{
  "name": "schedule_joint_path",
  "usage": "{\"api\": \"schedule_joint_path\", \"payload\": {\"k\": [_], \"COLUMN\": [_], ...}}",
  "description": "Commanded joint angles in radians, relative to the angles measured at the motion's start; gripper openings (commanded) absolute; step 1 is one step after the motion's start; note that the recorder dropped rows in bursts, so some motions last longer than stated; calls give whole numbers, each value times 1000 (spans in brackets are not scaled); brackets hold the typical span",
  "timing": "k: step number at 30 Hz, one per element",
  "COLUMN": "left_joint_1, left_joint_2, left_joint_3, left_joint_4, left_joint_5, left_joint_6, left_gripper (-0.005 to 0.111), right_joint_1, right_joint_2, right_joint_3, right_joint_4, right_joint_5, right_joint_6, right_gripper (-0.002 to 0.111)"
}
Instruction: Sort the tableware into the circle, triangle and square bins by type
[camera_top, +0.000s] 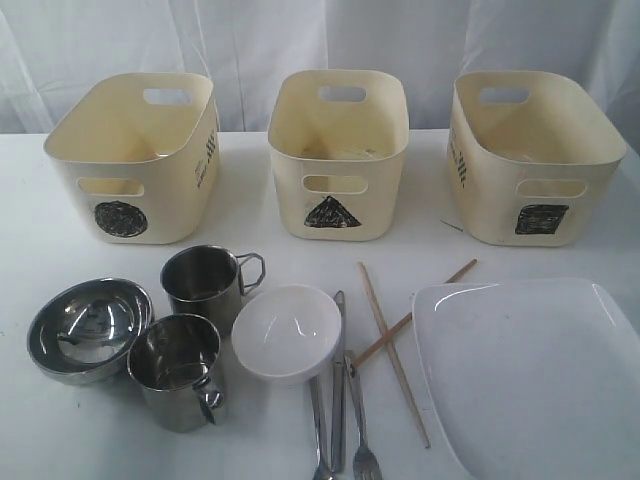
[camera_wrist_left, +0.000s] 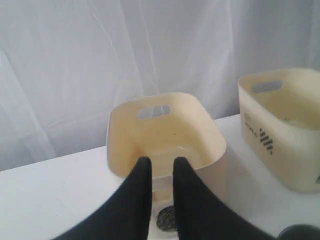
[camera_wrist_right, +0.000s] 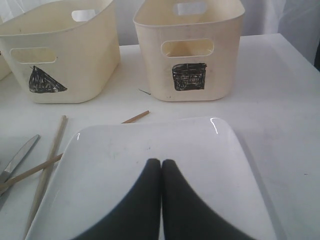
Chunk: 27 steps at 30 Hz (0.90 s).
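Note:
Steel bowls (camera_top: 90, 330) sit nested at the front left. Beside them stand two steel mugs (camera_top: 205, 282) (camera_top: 178, 372), then a small white bowl (camera_top: 288, 334). Steel cutlery (camera_top: 340, 410) and crossed wooden chopsticks (camera_top: 393, 345) lie in the middle. The large white plate (camera_top: 540, 370) lies at the front right. Behind are the circle bin (camera_top: 130, 150), triangle bin (camera_top: 338, 150) and square bin (camera_top: 530, 150). Neither gripper shows in the exterior view. My left gripper (camera_wrist_left: 160, 165) hangs open and empty before the circle bin (camera_wrist_left: 165, 125). My right gripper (camera_wrist_right: 161, 163) is shut on nothing over the plate (camera_wrist_right: 110, 150).
The three bins look empty inside. The right wrist view shows the triangle bin (camera_wrist_right: 65, 50), the square bin (camera_wrist_right: 192, 50), chopsticks (camera_wrist_right: 50, 155) and a knife tip (camera_wrist_right: 17, 157). White curtains hang behind the table. The plate lies on the table's front right.

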Motion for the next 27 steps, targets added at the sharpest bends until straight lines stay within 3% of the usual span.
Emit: {"api": "schedule_joint_path", "payload": {"k": [1,3,4,6,8,10,13,15,18,27], "left_joint_1": [-131,-175,-196,-219,-256,-286,-295,-295,-295,-295], "left_joint_2": [-2,-2,-2,-2,-2,-2,3,27,55,72], "left_joint_3": [31,17,-10,-51,-99,-152,-220,-245,-250,-250], "left_joint_4": [-317,-322,-312,-318,-355,-506,-771,-830,-830,-806], "left_joint_5": [160,356,561,744,806,864,1001,1113,1184,1194], "left_joint_6": [368,242,56,51,66,167,455,551,564,598], "left_gripper": [23,23,23,23,23,23,23,23,23,23], "right_joint_1": [0,0,0,0,0,0,0,0,0,0], "right_joint_2": [-3,-3,-3,-3,-3,-3,-3,-3,-3,-3], "right_joint_3": [6,6,6,6,6,6,6,6,6,6], "right_joint_4": [0,0,0,0,0,0,0,0,0,0], "right_joint_5": [-3,-3,-3,-3,-3,-3,-3,-3,-3,-3], "right_joint_6": [-2,-2,-2,-2,-2,-2,-2,-2,-2,-2], "right_gripper": [0,0,0,0,0,0,0,0,0,0]}}
